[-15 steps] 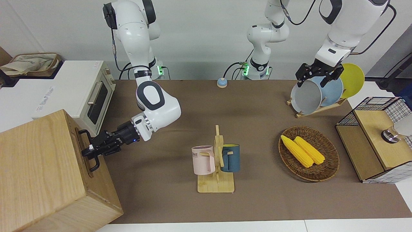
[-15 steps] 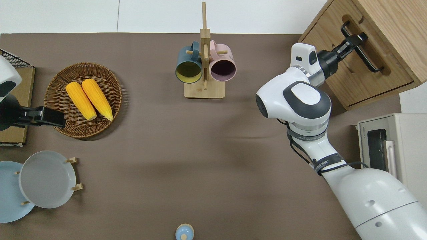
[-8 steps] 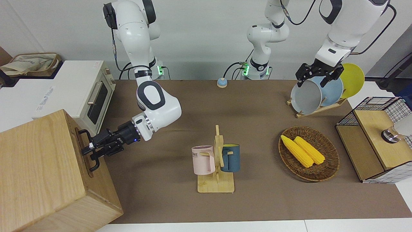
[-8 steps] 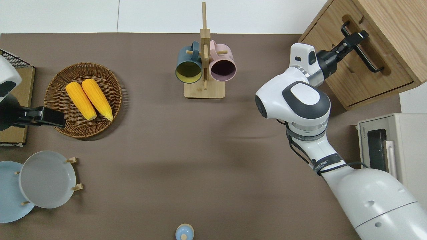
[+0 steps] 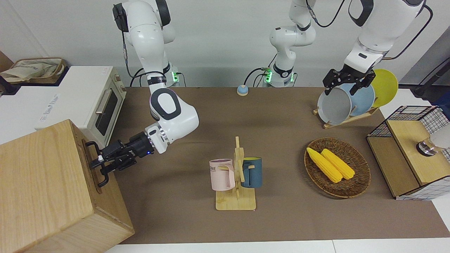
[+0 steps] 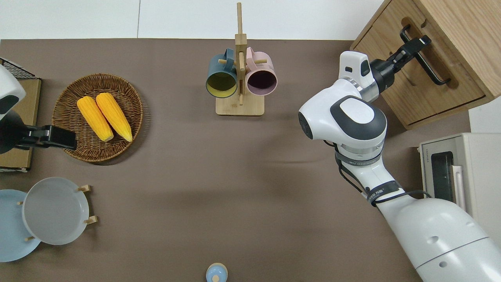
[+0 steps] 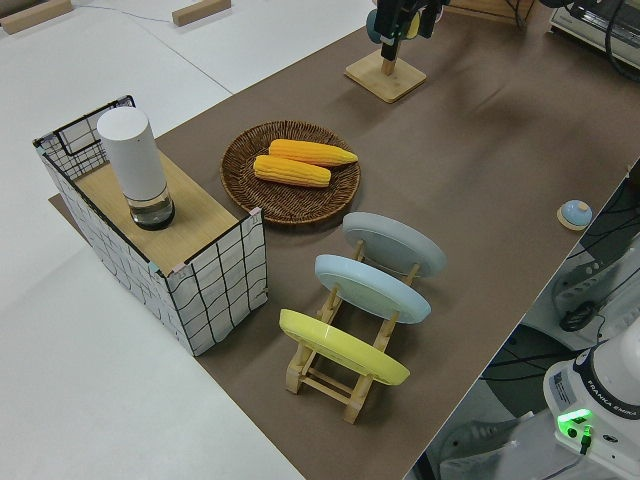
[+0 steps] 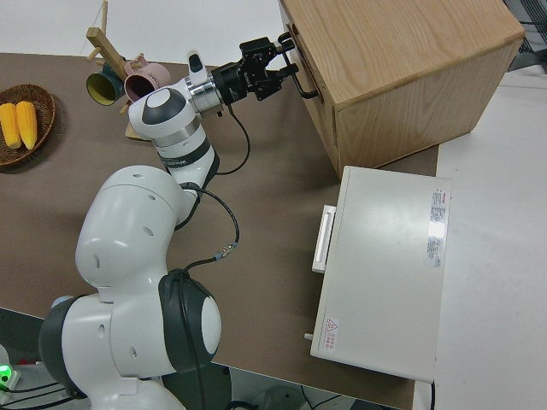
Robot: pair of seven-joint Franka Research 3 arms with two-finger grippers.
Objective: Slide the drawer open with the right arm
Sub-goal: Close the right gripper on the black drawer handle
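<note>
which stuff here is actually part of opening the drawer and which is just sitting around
Part of the job:
drawer
its black bar handle
right claw, at the handle

Just sitting around:
toaster oven
mug rack
corn basket
plate rack
wire-grid box
left arm, parked

The pink mug at lower centre of the front view is showing the letters "ME", and the robot base at lower right of the left side view is reading "FRANKA EMIKA".
</note>
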